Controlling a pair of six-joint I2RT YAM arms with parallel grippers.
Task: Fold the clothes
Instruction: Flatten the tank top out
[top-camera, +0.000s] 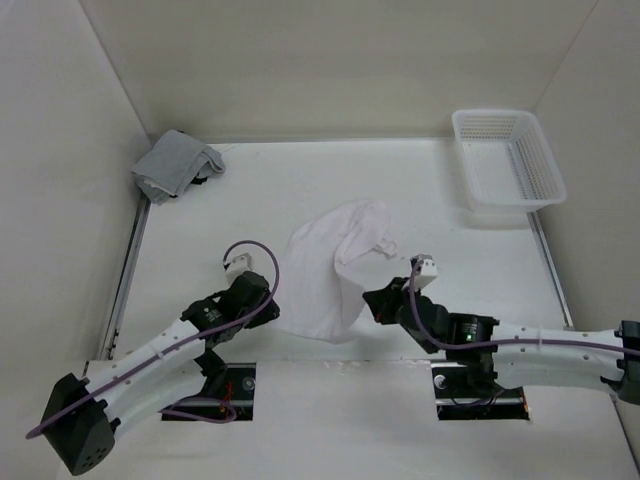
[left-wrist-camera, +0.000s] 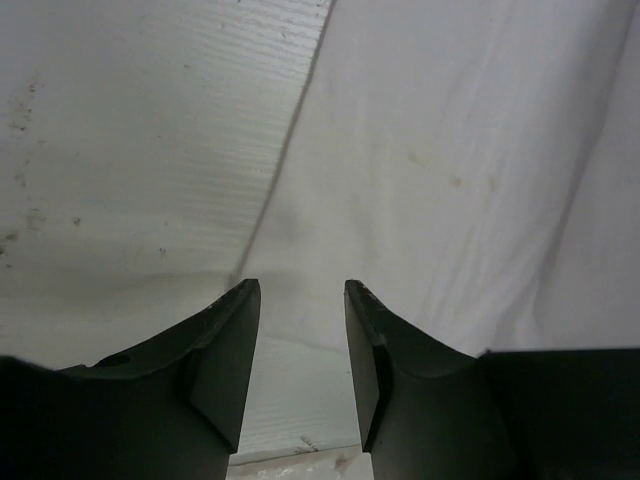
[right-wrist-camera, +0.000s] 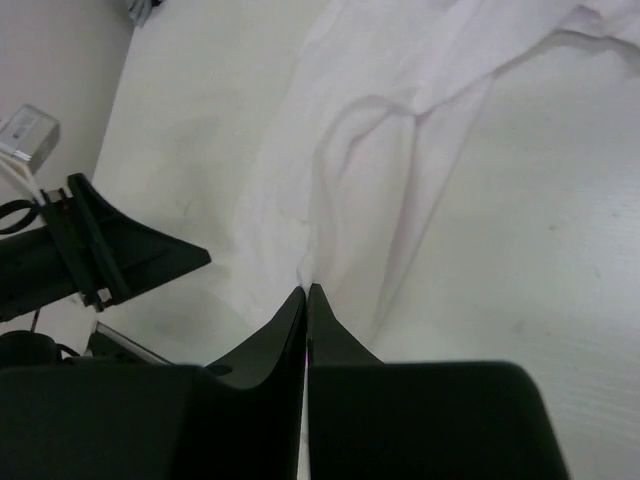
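Although the white garment lies in the middle of the table, it is a rumpled heap and no tidy fold shows in it; its body spreads toward the near edge while a twisted flap is thrown up toward the far right; judged from this, the folding is barely begun.

The right gripper sits at the garment's near right edge with its fingers pressed together; creases in the cloth run up to the tips, so it appears to pinch a ridge of fabric there. The left gripper is at the near left edge with its fingers spread; the hem runs toward the gap, though whether cloth lies between them cannot be told.

What is left is nearly everything; the garment probably needs pulling flat, the sleeves brought in, and the body folded over. A grey cloth bundle sits in the far left corner and a white basket at the far right; both are well apart from the garment.
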